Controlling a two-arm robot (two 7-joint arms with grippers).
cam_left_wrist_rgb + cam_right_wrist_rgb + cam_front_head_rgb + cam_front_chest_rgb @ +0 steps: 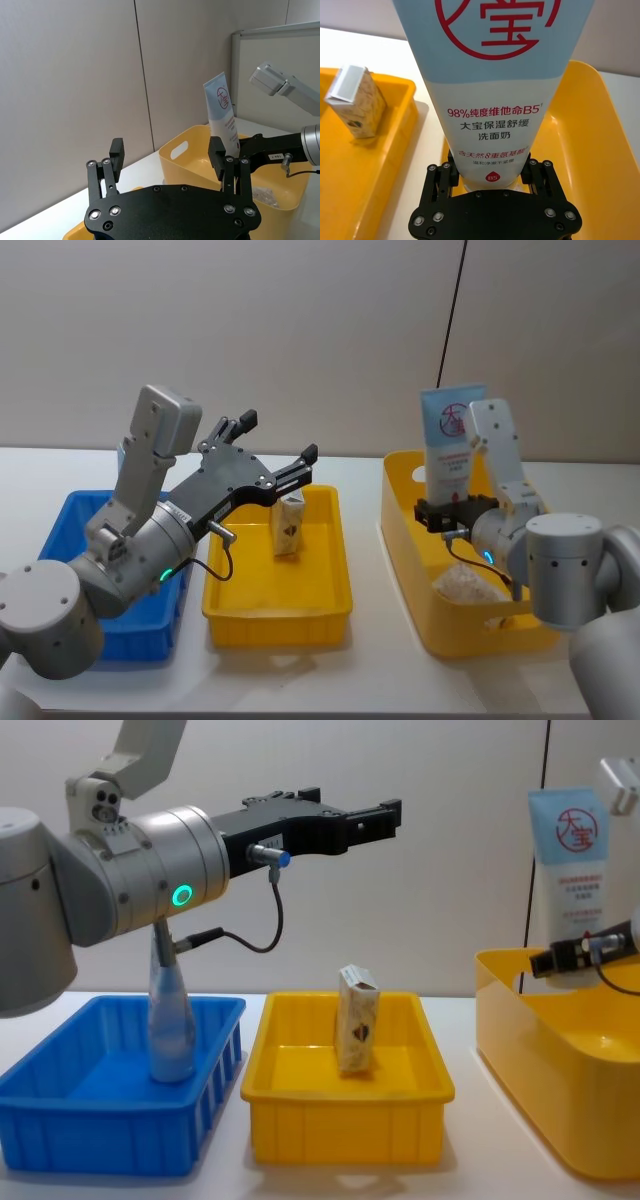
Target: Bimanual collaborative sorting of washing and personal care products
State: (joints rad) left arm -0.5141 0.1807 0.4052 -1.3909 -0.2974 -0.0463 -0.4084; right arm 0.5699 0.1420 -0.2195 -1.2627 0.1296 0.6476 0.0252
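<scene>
A tall white-and-pale-blue tube (449, 438) with a red round logo stands upright over the big yellow bin (402, 540), with my right gripper (447, 512) shut on its lower end. The right wrist view shows the tube (495, 100) clamped between the right gripper's (490, 176) two fingers. My left gripper (277, 437) hangs open and holds nothing, raised above the yellow tray (275, 625). A cream packet (288, 525) stands upright in that tray. A second pale tube (170, 1020) stands in the blue bin (60, 1130).
The blue bin (75, 510), yellow tray and yellow bin stand in a row on the white table, left to right. A pale bag (465, 585) lies in the yellow bin's bottom. A grey wall stands close behind the table.
</scene>
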